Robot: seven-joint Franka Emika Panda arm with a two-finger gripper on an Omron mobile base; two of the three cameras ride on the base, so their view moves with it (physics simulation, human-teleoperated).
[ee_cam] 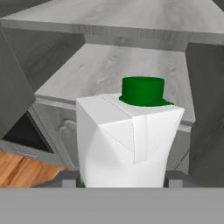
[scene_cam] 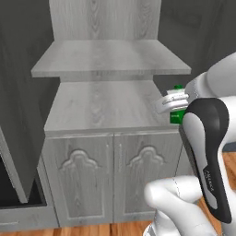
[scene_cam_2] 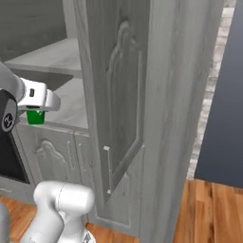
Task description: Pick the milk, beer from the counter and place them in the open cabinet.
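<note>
My gripper [ee_cam: 124, 180] is shut on the milk [ee_cam: 131, 135], a white carton with a gabled top and a green cap. In the left base view the gripper [scene_cam: 176, 107] holds the milk [scene_cam: 176, 118] at the right front corner of the open cabinet's lower shelf [scene_cam: 101, 108], slightly above it. In the right base view the milk's green bottom [scene_cam_2: 34, 116] hangs under the hand just off the shelf [scene_cam_2: 71, 102]. Ahead in the hand view lies the bare grey shelf [ee_cam: 131, 70]. The beer and the counter are out of view.
An upper shelf [scene_cam: 110, 57] sits close above the lower one. The cabinet's tall door [scene_cam_2: 118, 95] stands swung open on the right. Arched-panel lower doors [scene_cam: 113, 177] are shut. A dark appliance opening [scene_cam: 11, 193] is at the lower left, above wood floor [scene_cam_2: 213, 209].
</note>
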